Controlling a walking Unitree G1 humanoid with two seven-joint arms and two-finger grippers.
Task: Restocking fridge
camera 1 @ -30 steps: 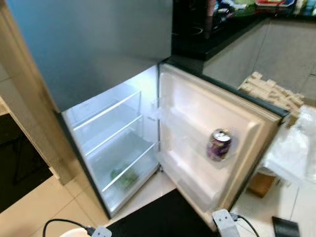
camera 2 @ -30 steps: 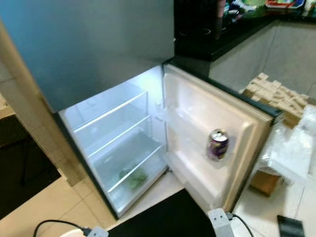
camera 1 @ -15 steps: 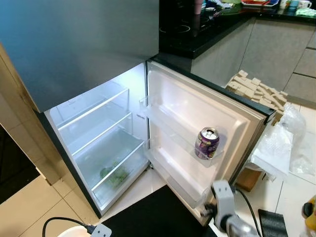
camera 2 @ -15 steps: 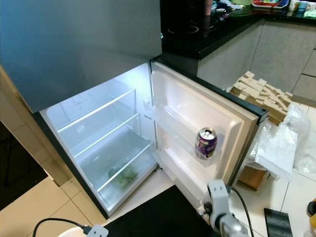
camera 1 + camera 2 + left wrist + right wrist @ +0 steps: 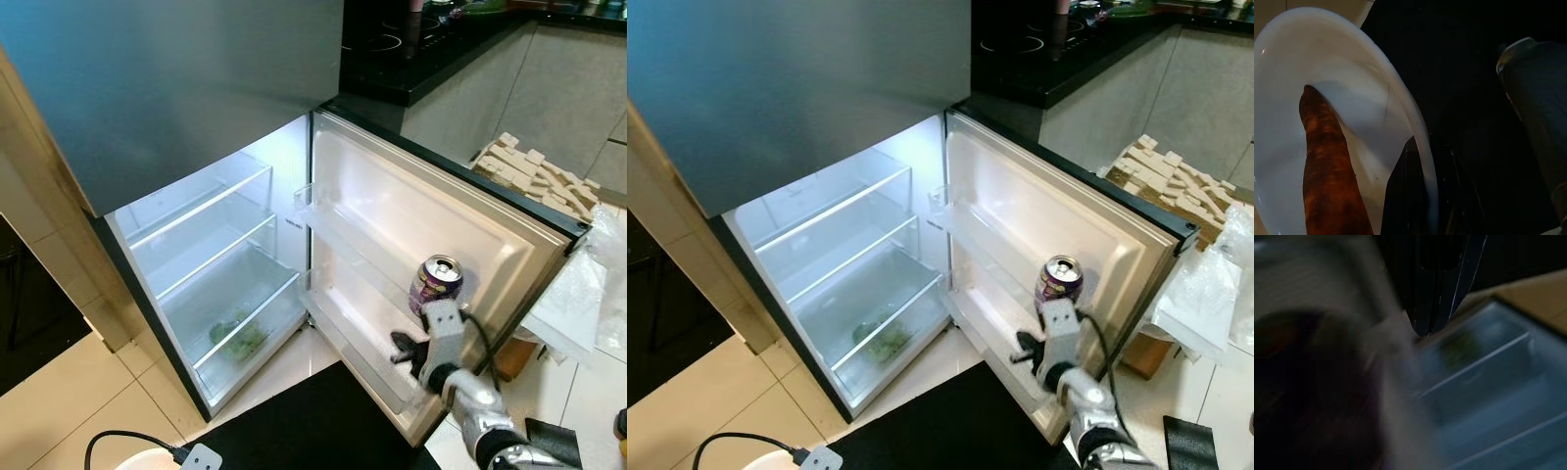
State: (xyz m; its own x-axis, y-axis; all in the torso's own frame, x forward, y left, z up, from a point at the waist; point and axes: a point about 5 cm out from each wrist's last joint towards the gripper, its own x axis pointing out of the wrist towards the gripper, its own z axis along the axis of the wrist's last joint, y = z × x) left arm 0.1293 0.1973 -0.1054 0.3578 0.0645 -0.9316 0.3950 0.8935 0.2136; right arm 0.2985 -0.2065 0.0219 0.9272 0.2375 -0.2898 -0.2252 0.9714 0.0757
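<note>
The fridge's lower compartment (image 5: 211, 264) stands lit, with its door (image 5: 392, 211) swung out to the right. A purple can (image 5: 437, 284) stands upright on the door's upper shelf. Some green vegetable (image 5: 235, 338) lies on the bottom shelf. My right gripper (image 5: 402, 349) is raised in front of the door's lower shelf, just below and left of the can, with its fingers (image 5: 1432, 303) shut and empty. My left gripper (image 5: 1425, 196) is shut on the rim of a white bowl (image 5: 1283, 98) that holds a brown-orange root vegetable (image 5: 1327, 176). The bowl's edge (image 5: 147, 458) shows low at my left.
A black mat (image 5: 313, 421) lies before the fridge. Right of the door are a stack of wooden blocks (image 5: 534, 176), plastic bags (image 5: 578, 294) and a cardboard box (image 5: 509, 357). A black counter (image 5: 421, 49) runs behind. A dark cylinder (image 5: 1537, 112) stands beside the bowl.
The camera has shifted. My right arm has risen from the bottom edge of the view up to the door's lower shelf, close to the can.
</note>
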